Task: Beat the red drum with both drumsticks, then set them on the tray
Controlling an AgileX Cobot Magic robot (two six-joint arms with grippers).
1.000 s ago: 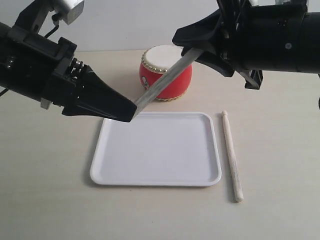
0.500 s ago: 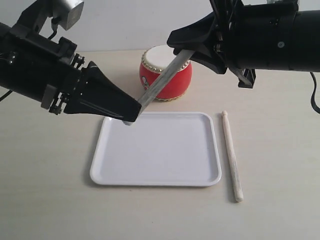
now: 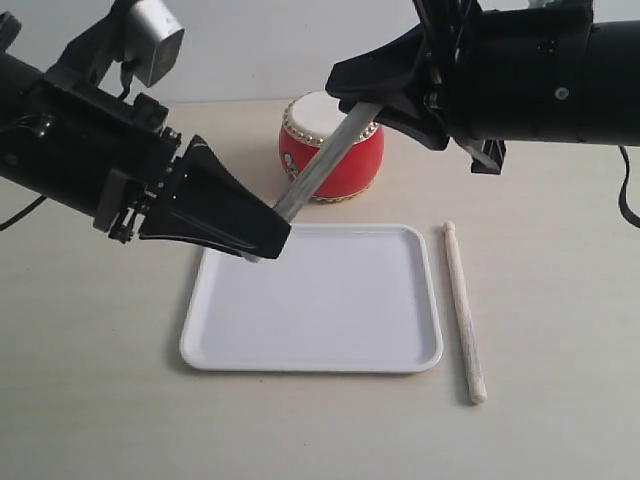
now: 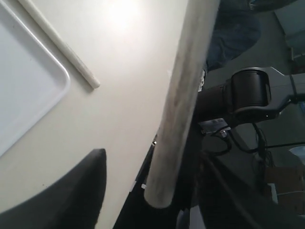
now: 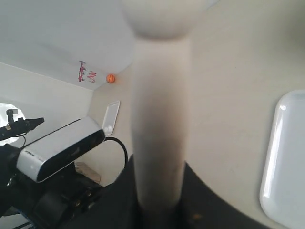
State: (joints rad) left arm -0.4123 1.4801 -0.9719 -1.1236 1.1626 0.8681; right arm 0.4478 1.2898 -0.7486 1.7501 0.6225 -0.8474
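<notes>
Exterior view: one drumstick [image 3: 325,165] spans both claws, left claw [image 3: 268,232] open around one end and right claw [image 3: 368,100] clamped on the other, above the drum [image 3: 331,146]. Release only once one grip is secure. The other stick [image 3: 464,312] lies on the counter [image 3: 540,300] beside the tray [image 3: 315,300].

pale drumstick [image 4: 183,102] looms close; tray [image 4: 28,95] corner beside second stick [image 4: 59,43].

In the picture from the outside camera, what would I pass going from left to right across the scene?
Left end effector → tray → drumstick lying on the table. The drum, the held stick and the right end effector overlap the tray's span, so they are left out.
</notes>
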